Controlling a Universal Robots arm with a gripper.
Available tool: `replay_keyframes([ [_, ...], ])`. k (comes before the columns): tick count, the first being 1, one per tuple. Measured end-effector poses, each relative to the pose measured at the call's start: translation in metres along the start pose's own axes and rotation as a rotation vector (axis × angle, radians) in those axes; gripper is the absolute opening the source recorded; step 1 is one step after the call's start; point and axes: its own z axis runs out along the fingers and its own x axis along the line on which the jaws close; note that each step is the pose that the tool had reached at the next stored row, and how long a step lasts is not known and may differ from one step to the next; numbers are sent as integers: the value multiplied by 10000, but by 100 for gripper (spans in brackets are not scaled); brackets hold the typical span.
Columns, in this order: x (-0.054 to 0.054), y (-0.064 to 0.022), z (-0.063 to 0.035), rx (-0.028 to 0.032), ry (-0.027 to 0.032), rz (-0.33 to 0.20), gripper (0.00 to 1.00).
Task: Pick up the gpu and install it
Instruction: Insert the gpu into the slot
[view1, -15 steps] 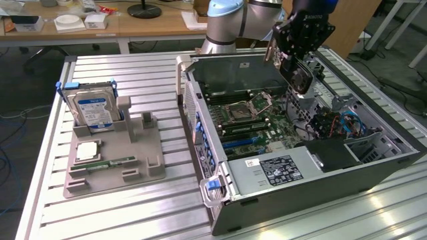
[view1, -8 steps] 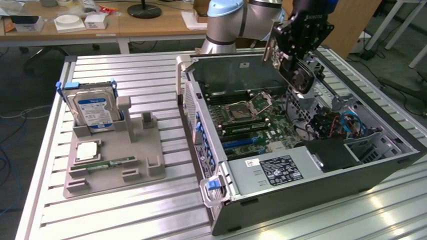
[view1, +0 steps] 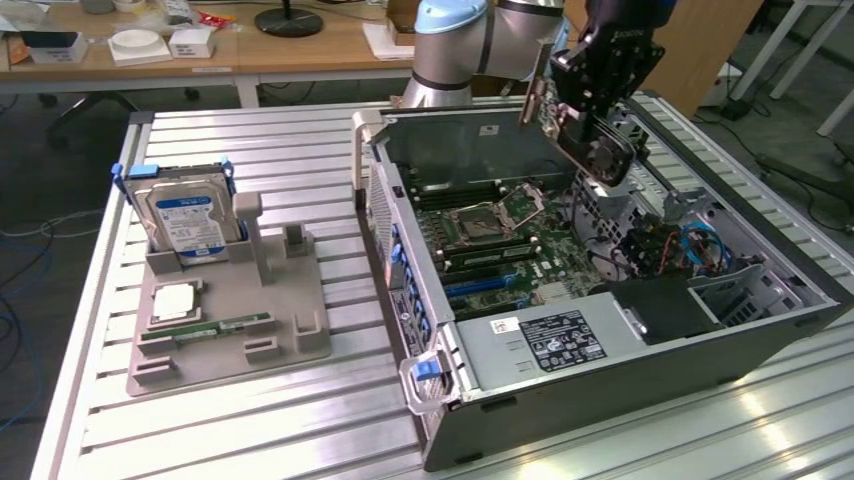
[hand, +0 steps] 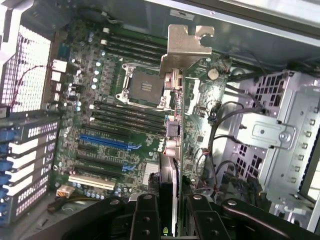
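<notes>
the arm is reaching in from the far side of the slatted metal table, and its gripper is hanging over the open computer case. the gripper is clamped on the gpu, which is being held up in the air, tilted, above the far end of the case and clear of the motherboard below it. in the exterior view the card's dark face is turning toward me, with its metal bracket poking out on the exterior view's left of the gripper.

in the wrist view the gpu is showing edge-on as a thin strip running away from the camera, with the two black fingers pressing on it from either side and the silvery bracket sitting at its far end. behind it the motherboard is lying exposed, with the bare cpu socket and a blue expansion slot nearby. a metal drive cage is standing beside the board.

off to the exterior view's left, a grey holder tray is resting on the table, with a hard drive standing upright in it and a narrow green ram stick lying near its front
</notes>
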Motion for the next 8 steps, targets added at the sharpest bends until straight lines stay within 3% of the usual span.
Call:
replay_keyframes([
  [8,0,-1,0,-22,-45,-993,26],
])
